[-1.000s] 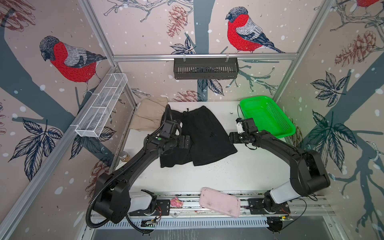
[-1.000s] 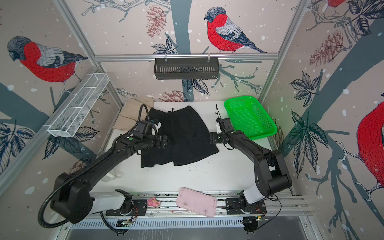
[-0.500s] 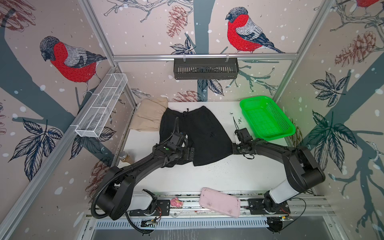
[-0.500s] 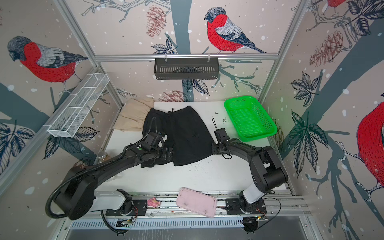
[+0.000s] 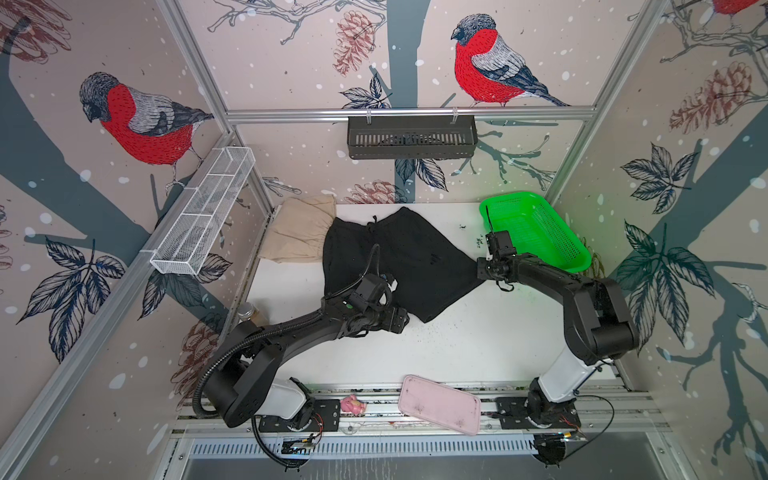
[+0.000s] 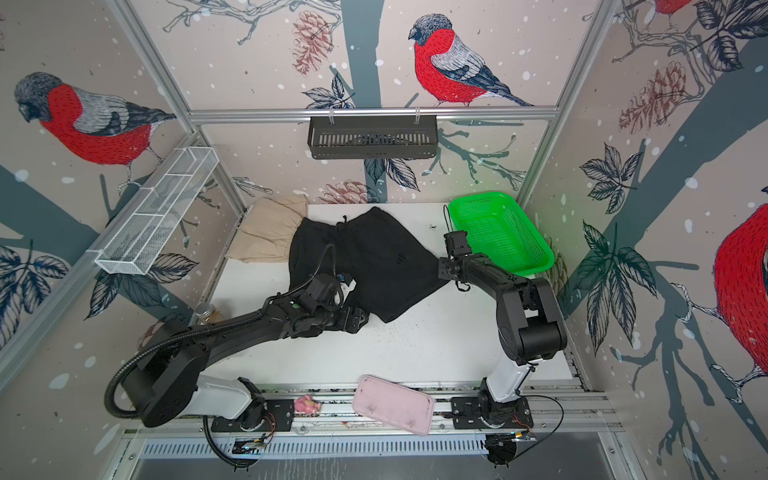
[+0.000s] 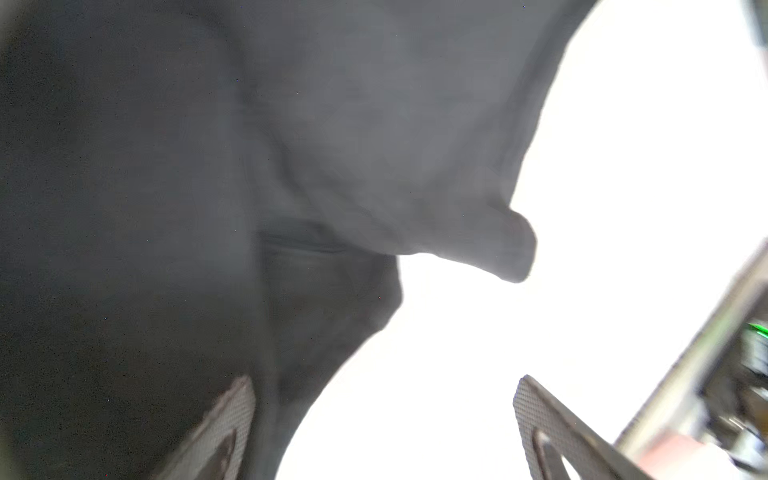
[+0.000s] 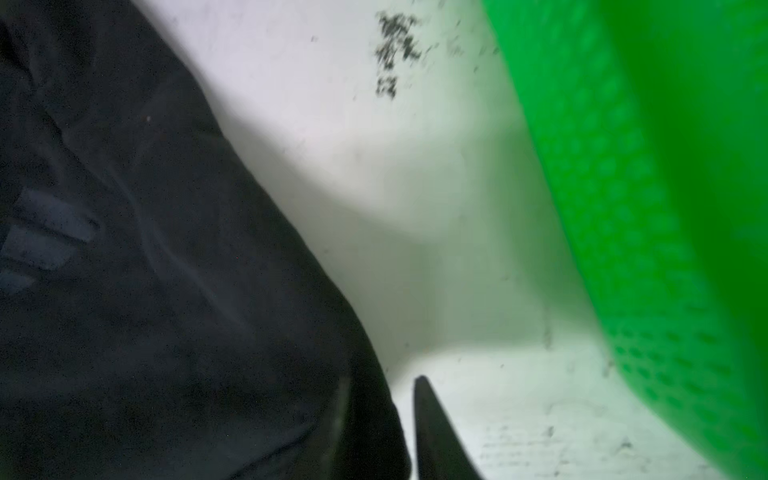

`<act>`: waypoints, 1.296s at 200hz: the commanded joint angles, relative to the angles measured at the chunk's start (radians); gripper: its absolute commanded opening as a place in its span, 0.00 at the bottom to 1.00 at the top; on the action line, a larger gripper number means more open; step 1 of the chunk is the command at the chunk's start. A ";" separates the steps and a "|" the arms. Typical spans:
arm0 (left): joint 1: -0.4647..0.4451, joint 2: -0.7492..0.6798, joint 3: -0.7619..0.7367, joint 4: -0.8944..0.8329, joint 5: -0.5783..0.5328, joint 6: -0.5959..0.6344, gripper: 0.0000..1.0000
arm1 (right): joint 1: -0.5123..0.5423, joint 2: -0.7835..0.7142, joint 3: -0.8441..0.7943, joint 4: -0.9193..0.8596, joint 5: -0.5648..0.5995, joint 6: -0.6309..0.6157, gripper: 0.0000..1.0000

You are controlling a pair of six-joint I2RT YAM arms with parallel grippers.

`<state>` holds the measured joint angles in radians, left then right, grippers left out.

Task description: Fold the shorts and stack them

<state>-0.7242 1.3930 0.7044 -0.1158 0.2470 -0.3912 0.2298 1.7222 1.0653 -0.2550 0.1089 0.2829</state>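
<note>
In both top views the black pair (image 5: pixel 407 257) lies spread on the middle of the tabletop (image 5: pixel 478 345), toward its far edge. Its waist corner appears to overlap the beige pair (image 5: pixel 299 232), which is bunched in the far left corner. The basket (image 5: pixel 540 237) fills the far right corner. The left gripper (image 5: pixel 397 322) sits at the near hem. The right gripper (image 5: pixel 484 269) is at the right leg's hem corner, near the basket.

Left wrist view: the fingers (image 7: pixel 235 415) stand wide apart, one over black cloth and one over bare tabletop, with nothing clamped.

Right wrist view: one finger (image 8: pixel 432 428) shows beside the hem. The other is only faintly visible in front of the dark cloth, so I cannot tell whether the jaws are closed on it.

The cloth is probably light and limp — it should sag and drag when lifted. Hem corners or the waistband look best to pinch, since the doubled layers there give something firm to hold.
</note>
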 commanded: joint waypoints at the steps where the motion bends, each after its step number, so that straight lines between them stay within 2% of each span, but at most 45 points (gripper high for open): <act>1: -0.015 -0.043 0.031 0.057 0.030 -0.047 0.97 | 0.009 -0.012 0.041 -0.033 -0.027 -0.037 0.66; 11: -0.009 -0.073 0.071 -0.013 -0.062 -0.075 0.97 | 0.022 -0.043 0.048 -0.047 -0.022 -0.036 0.73; 24: 0.006 -0.104 0.141 -0.132 -0.230 -0.093 0.97 | 0.050 -0.096 0.046 -0.064 -0.022 -0.033 0.75; 45: 0.066 -0.129 0.212 -0.239 -0.404 -0.037 0.97 | 0.175 -0.188 -0.003 -0.004 -0.169 -0.027 0.72; 64: 0.183 -0.141 0.235 -0.259 -0.379 -0.021 0.97 | 0.383 -0.200 -0.047 0.071 -0.243 0.019 0.67; 83: 0.272 -0.174 0.235 -0.259 -0.335 -0.012 0.97 | 0.567 -0.143 -0.052 0.108 -0.220 0.084 0.62; 96: 0.307 -0.209 0.230 -0.255 -0.334 -0.002 0.97 | 0.654 -0.085 -0.046 0.141 -0.216 0.128 0.61; 124: 0.365 -0.272 0.218 -0.268 -0.334 0.018 0.97 | 0.781 0.083 0.060 0.084 -0.083 0.174 0.57; 144: 0.395 -0.300 0.205 -0.272 -0.309 0.024 0.97 | 0.818 0.180 0.146 0.014 0.024 0.188 0.53; 184: 0.414 -0.312 0.179 -0.266 -0.290 0.033 0.97 | 0.824 0.274 0.231 -0.069 0.134 0.185 0.53; 231: 0.416 -0.300 0.173 -0.254 -0.276 0.020 0.97 | 0.820 0.296 0.208 -0.081 0.155 0.175 0.52; 239: 0.416 -0.296 0.171 -0.248 -0.264 0.014 0.97 | 0.817 0.299 0.197 -0.072 0.142 0.171 0.45; 259: 0.416 -0.298 0.158 -0.221 -0.230 0.025 0.97 | 0.801 0.289 0.157 -0.066 0.086 0.173 0.18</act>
<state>-0.3103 1.0962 0.8734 -0.3779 -0.0216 -0.3683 1.0466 2.0094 1.2648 -0.2596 0.2447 0.4450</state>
